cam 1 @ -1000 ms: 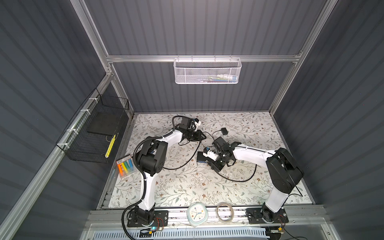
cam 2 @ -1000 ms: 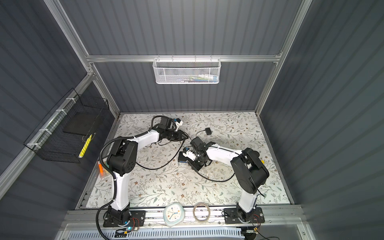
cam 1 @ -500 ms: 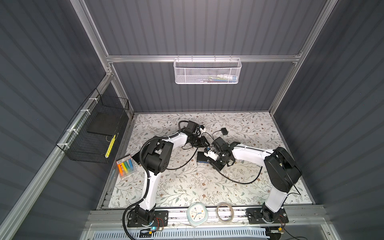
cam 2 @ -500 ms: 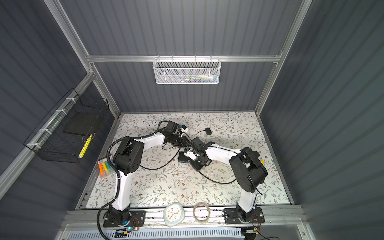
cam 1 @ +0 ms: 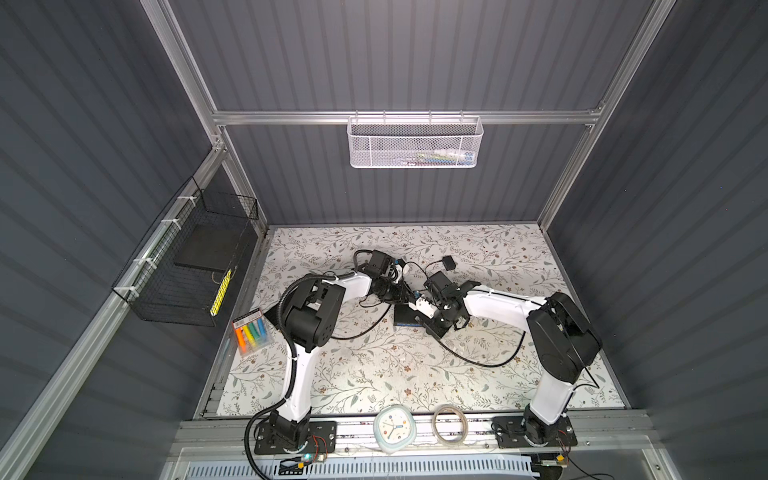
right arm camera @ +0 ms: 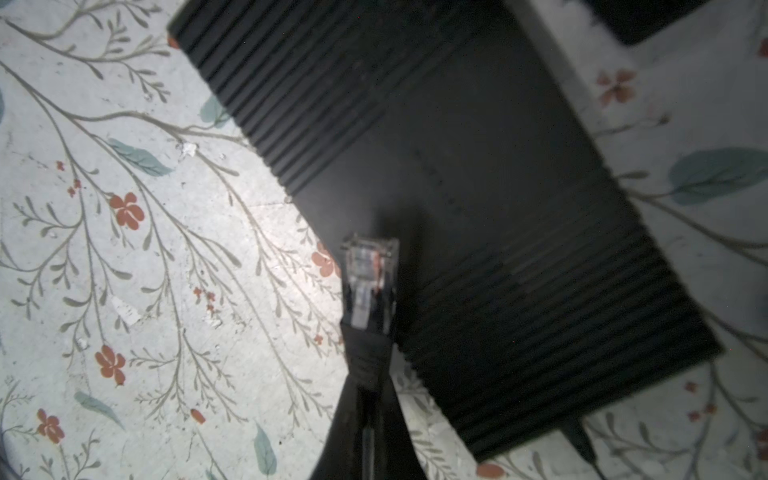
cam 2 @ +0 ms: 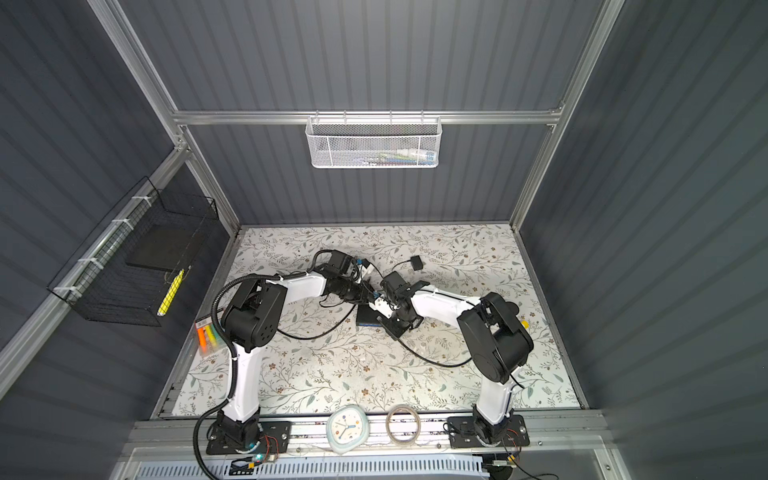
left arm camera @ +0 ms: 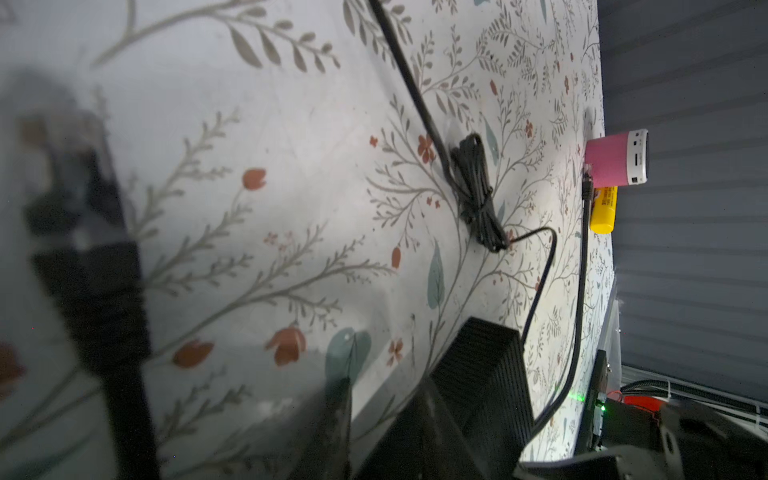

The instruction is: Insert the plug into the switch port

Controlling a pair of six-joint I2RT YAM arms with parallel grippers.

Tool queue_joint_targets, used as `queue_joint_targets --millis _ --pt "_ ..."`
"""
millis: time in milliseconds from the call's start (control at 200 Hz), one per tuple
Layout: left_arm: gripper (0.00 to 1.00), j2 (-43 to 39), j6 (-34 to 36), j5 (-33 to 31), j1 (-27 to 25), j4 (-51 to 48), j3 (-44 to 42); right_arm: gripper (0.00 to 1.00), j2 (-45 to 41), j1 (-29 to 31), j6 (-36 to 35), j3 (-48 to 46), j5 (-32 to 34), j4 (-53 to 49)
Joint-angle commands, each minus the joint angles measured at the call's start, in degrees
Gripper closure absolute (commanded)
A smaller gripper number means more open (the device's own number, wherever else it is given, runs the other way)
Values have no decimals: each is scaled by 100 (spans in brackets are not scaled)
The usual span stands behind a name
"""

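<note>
**Mid-table, over the black box: plug gripped, not yet in**

Floral table, centre. The black box lies flat, ribbed lid up. The blue strip runs along its near long side in both top views.

Right gripper: jaws pinched tight on the black boot just behind the plug. Plug is clear plastic, its tip wholly bare. It lies across one long edge of the box with the tip over the lid (touching the lid or just clear of it, cannot tell).

The switch port: not made out in any view. The box edges that show are dark and blurred.

Left gripper: at the far side of the box, just beside the right one. Its jaws stand part open; its wrist view is blurred close to the lens. Farther off, that view shows a bundled black cord on the table near a corner of the box. A pink cylinder stands at the table's edge by the wall, with a yellow one just beside it.

At the front edge: a small clock and a tape roll, side by side.
</note>
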Motion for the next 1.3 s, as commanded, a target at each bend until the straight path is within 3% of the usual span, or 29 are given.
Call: queue_joint_targets --millis 0,275,625,860,1291 --pt "71 -94 -38 -115 8 -187 -407 100 104 -85 -114 159 89 -54" --pt "71 -407 -184 -264 64 11 -965 100 39 -122 -226 231 56 -192" --pt "69 -1316 -158 -430 439 -326 -754 100 -600 51 -165 38 48 -404" --pt "70 -1409 -630 782 362 368 -1062 100 -581 220 -105 177 -120 -329" --pt "71 -1650 -523 1629 339 602 -1668 100 -339 221 -123 544 -264 -187"
